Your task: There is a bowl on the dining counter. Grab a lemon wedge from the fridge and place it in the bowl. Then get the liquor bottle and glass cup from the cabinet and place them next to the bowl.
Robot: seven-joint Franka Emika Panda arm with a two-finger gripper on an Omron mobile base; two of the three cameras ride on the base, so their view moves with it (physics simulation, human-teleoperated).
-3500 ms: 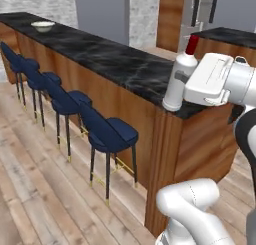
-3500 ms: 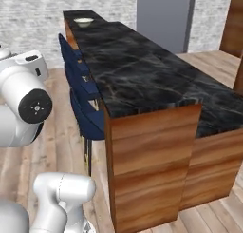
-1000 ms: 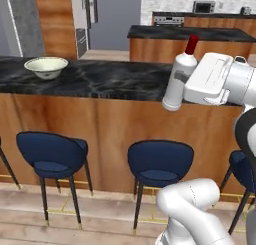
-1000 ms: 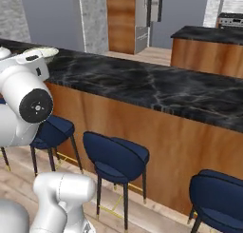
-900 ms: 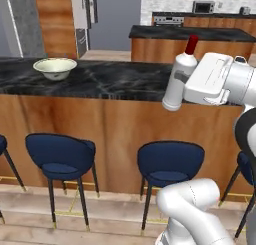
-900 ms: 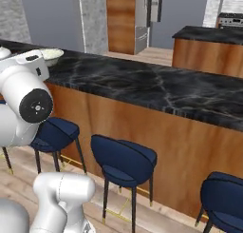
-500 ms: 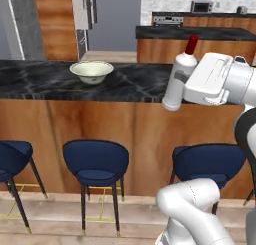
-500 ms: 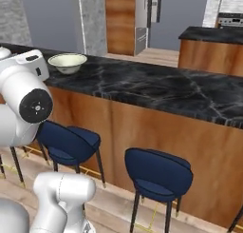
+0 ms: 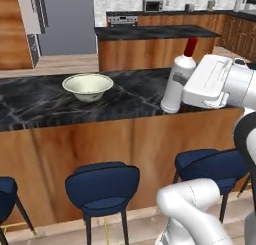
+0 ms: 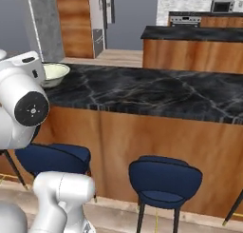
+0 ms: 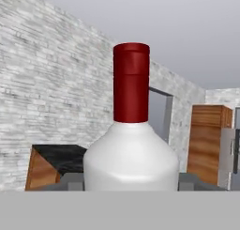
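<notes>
gripper (image 9: 176,91) clamped on upright liquor bottle (image 9: 177,80), held above dining counter (image 9: 125,101), right of bowl (image 9: 87,86), well apart.

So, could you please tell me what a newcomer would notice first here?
The whitish bottle with a dark red cap stands out, clamped upright in the white arm's gripper above the black marble dining counter. To its left on that counter sits the shallow pale bowl.

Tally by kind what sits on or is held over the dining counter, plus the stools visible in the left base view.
Bowl: 1
Liquor bottle, held in the gripper: 1
Blue stools: 3
Total: 5
</notes>
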